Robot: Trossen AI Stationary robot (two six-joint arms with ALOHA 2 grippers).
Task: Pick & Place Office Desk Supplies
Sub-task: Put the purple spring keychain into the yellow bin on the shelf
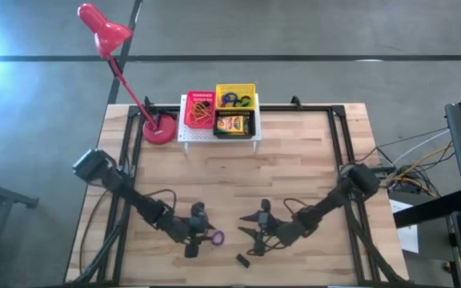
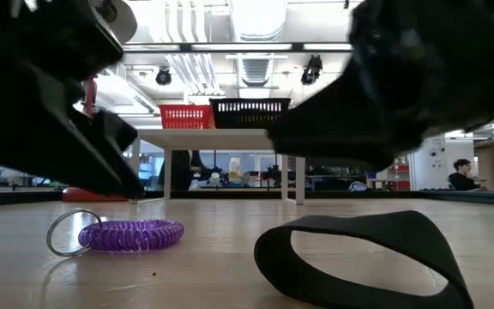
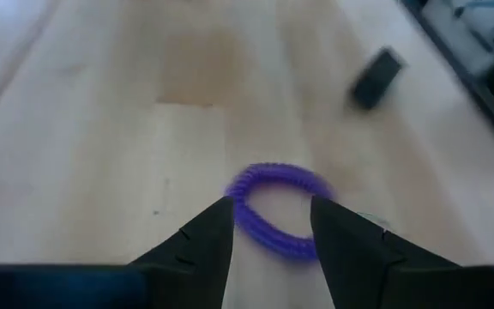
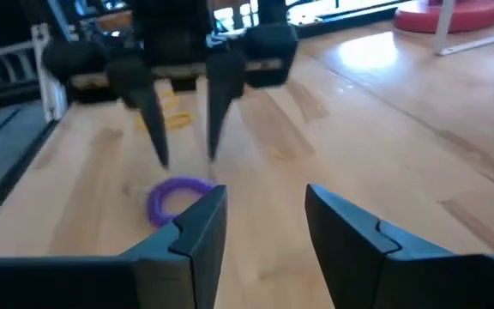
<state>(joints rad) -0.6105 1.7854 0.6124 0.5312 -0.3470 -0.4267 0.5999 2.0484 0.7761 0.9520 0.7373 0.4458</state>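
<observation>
A purple coiled elastic loop (image 1: 216, 238) with a small metal ring lies flat on the wooden table near its front edge. It also shows in the low view (image 2: 131, 233). My left gripper (image 3: 270, 203) is open, its fingers pointing down on either side of the loop's (image 3: 277, 210) near part. From the right wrist view the fingertips seem just above the loop (image 4: 177, 196). A black elastic loop (image 2: 358, 253) stands on its edge near the front edge (image 1: 242, 260). My right gripper (image 4: 264, 215) is open and empty, to the right of the purple loop (image 1: 249, 226).
A white rack (image 1: 218, 134) at the table's far edge carries a red basket (image 1: 199, 110) of tan bands, a yellow basket (image 1: 236, 96) of coloured loops and a crayon box (image 1: 234, 125). The red desk lamp's base (image 1: 159, 130) stands left of it. Bare wood lies between rack and grippers.
</observation>
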